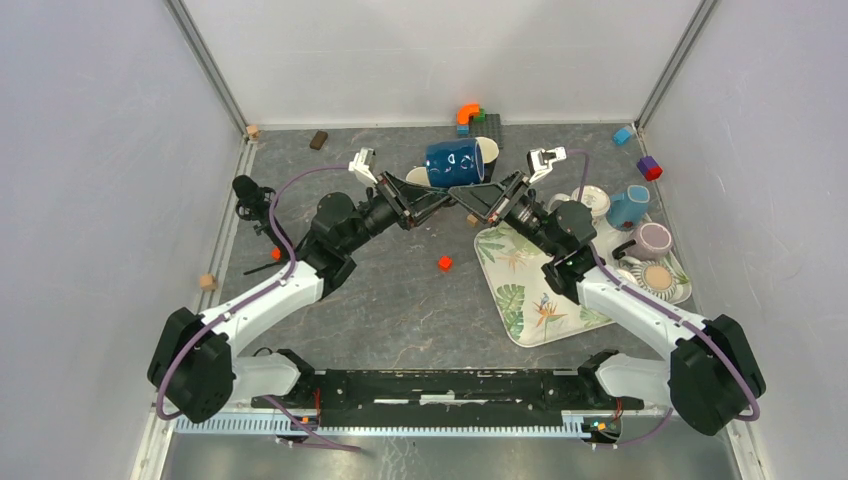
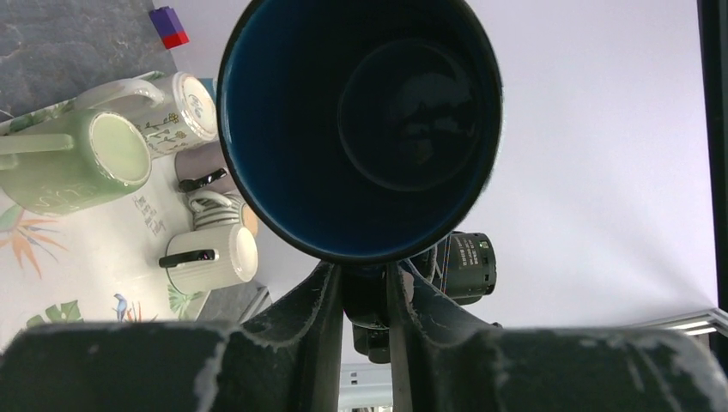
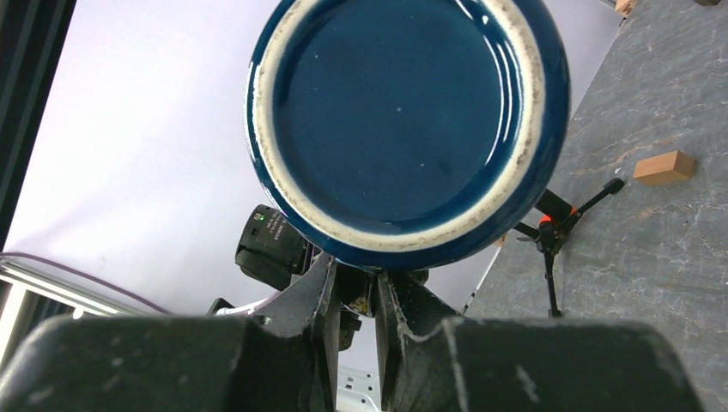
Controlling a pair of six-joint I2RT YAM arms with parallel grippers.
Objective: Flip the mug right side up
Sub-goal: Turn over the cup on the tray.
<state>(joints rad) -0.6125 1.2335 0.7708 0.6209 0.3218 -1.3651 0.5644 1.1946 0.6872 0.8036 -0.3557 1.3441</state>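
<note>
The mug (image 1: 455, 162) hangs on its side at upper centre of the top view, mouth left and base right, likely mid-turn. Below it the left gripper (image 2: 362, 287) and right gripper (image 3: 354, 287) meet, each pinched narrow on what seems its handle, probably for a handover.

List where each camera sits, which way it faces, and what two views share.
Top external: above and behind, looking down on table, both arms, blue mug.
Left wrist: on left arm, looks into the mug's mouth; own fingers below.
Right wrist: on right arm, faces the mug's base; own fingers below.
Shared: wrist views show the mug from opposite ends.
</note>
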